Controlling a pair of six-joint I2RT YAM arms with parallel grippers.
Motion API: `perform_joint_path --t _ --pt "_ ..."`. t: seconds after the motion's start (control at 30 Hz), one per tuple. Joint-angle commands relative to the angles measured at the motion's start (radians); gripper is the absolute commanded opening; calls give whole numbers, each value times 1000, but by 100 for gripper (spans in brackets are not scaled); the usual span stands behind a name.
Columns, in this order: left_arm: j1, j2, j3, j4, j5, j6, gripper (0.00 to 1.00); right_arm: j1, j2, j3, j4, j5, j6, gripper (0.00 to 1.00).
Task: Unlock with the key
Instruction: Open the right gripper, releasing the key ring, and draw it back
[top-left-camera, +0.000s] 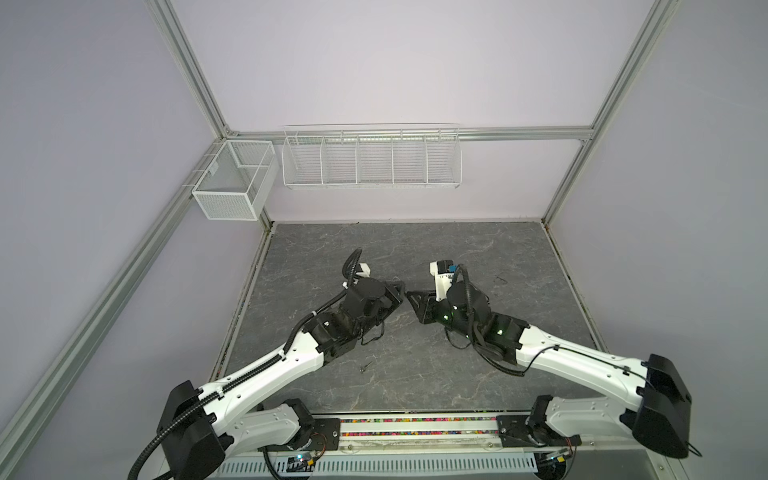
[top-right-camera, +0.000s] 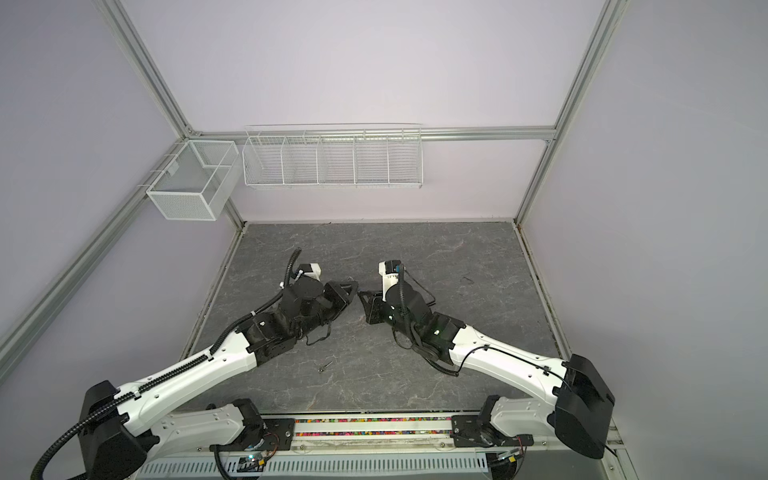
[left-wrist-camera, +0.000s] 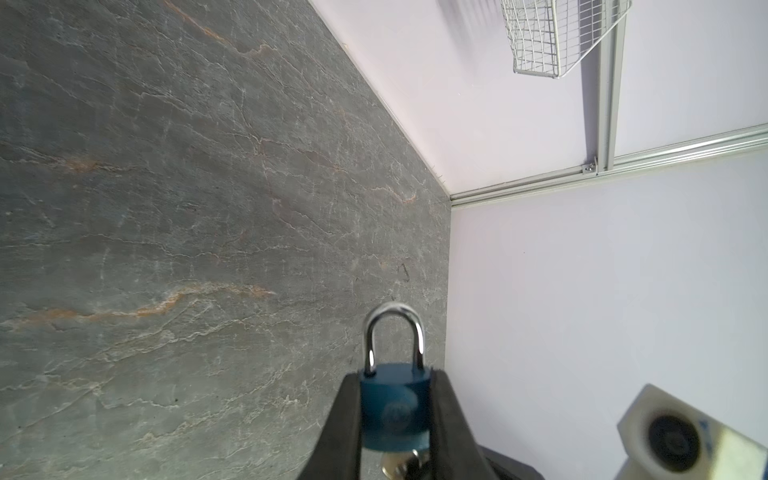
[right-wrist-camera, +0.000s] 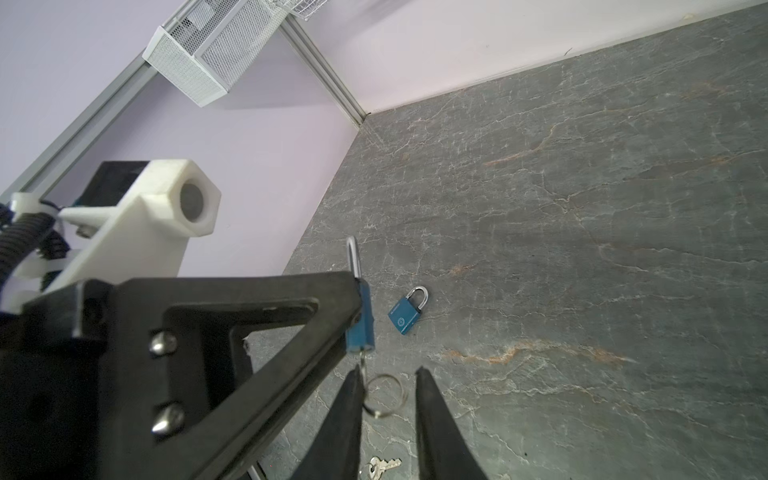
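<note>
Blue metal padlock with a silver shackle (left-wrist-camera: 395, 409) is clamped by its narrow sides between the black fingers (left-wrist-camera: 446, 415) of your left gripper (left-wrist-camera: 394, 374). It is held above the grey stone-patterned tabletop (left-wrist-camera: 166, 208) near its middle, where both top views show your two arms meeting tip to tip. A small silver key (left-wrist-camera: 390, 463) sticks out of the body's end opposite the shackle, and a thin wire key ring (right-wrist-camera: 386, 395) hangs from it. Your right gripper (right-wrist-camera: 390, 372) sits just beside that key with its jaws apart, gripping nothing (the ring passes behind one finger, and you cannot tell whether they touch). On that tabletop beyond lies a second blue padlock (right-wrist-camera: 406, 311), lying flat, and a loose silver key (right-wrist-camera: 382, 463) lies beneath the right gripper. A white wire basket (top-left-camera: 371, 183) hangs on the pale lilac back wall (top-left-camera: 395, 62), well apart from everything else.
</note>
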Motion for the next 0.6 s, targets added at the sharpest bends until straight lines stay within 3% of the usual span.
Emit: perform_joint_path --t 0.0,0.07,0.23,0.43,0.57 --pt "6 -33 -5 -60 -22 123 0 -20 -59 29 -82 -25 -25 36" --pt "6 -40 -21 -71 -35 238 0 -38 -79 51 -157 -61 -45 40" --pt "8 -72 -70 -55 -38 527 0 -117 -91 126 -332 -202 -120 62" --pt "9 -106 -176 107 110 891 0 -151 28 258 -525 -293 -247 80" --pt "8 -87 -219 161 155 1009 0 -152 114 333 -591 -301 -300 85"
